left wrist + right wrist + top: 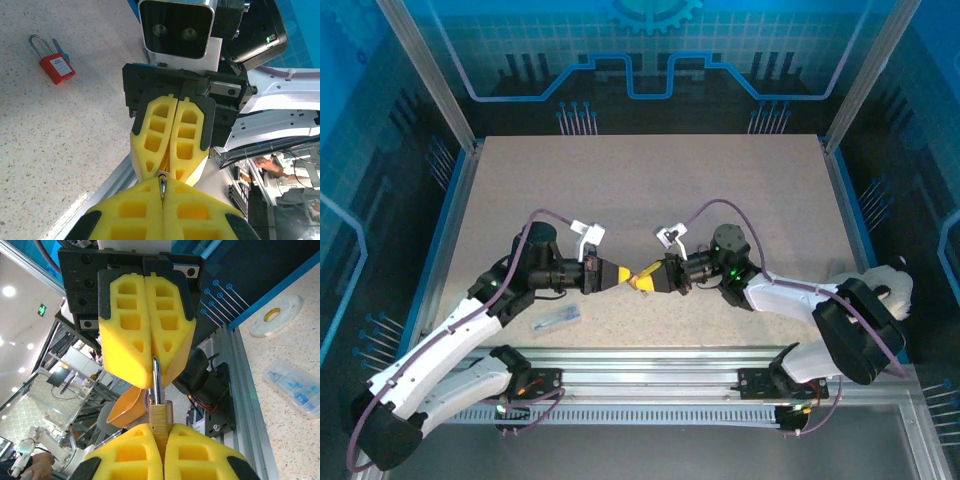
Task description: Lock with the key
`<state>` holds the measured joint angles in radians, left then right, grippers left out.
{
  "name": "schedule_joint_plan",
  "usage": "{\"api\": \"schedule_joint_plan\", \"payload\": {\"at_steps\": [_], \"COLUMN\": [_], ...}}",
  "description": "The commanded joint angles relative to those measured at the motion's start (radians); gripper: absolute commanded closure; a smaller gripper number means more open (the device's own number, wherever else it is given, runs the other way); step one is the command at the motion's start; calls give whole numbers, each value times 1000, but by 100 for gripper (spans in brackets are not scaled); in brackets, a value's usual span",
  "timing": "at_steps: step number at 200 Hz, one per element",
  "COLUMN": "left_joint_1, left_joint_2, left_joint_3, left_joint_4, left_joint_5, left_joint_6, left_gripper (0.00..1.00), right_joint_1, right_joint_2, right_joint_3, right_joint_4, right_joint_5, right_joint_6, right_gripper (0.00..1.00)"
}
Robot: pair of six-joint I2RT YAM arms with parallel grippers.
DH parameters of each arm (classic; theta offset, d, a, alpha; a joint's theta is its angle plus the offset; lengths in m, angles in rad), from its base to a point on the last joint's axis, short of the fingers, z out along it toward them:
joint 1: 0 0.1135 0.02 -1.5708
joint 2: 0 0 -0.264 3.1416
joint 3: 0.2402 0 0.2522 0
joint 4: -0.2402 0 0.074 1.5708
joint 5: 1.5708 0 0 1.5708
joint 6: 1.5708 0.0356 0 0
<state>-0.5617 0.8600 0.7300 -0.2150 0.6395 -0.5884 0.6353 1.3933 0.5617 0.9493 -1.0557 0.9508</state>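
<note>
**Top external and wrist views: grippers meet tip to tip on a small padlock, key lies on the worktop**

Top external: the left gripper (624, 276) and the right gripper (643, 281) meet tip to tip above the worktop (650, 190), near its front edge. A clear plastic box (558, 318) lies by the front rail, to their left.

Left wrist: the left jaws are pressed together on a thin silver bar (162, 184). The right gripper faces them with its jaws closed. Well apart from both, a red padlock (57, 67) lies flat on the worktop. The key (60, 48) lies just behind it, its teal part showing beside the shackle, and neither gripper holds it.

Right wrist: the right jaws clamp a small brass padlock (160, 420) by its body. The silver bar rises from it into the closed left jaws and looks like its shackle seen edge-on. A tape roll (276, 315) and the clear box lie on the worktop.
</note>
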Motion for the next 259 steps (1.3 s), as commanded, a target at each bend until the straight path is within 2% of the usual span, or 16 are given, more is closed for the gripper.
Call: {"api": "schedule_joint_plan", "payload": {"at_steps": [1, 29, 165, 259], "left_joint_1": [-52, -66, -103, -134], "left_joint_2": [-22, -31, -42, -53], "left_joint_3": [-46, -61, -154, -216], "left_joint_4": [-61, -38, 111, 241], "left_joint_5": [107, 87, 40, 19], "left_joint_6": [-33, -46, -132, -165], "left_gripper": [100, 100, 100, 100], "right_joint_1": [-63, -74, -77, -78], "right_joint_2": [-1, 7, -24, -6], "right_joint_3": [11, 6, -7, -13], "right_joint_4": [148, 192, 140, 252], "right_joint_5": [163, 157, 196, 175], "right_joint_6": [49, 84, 51, 123], "right_gripper": [100, 100, 100, 100]}}
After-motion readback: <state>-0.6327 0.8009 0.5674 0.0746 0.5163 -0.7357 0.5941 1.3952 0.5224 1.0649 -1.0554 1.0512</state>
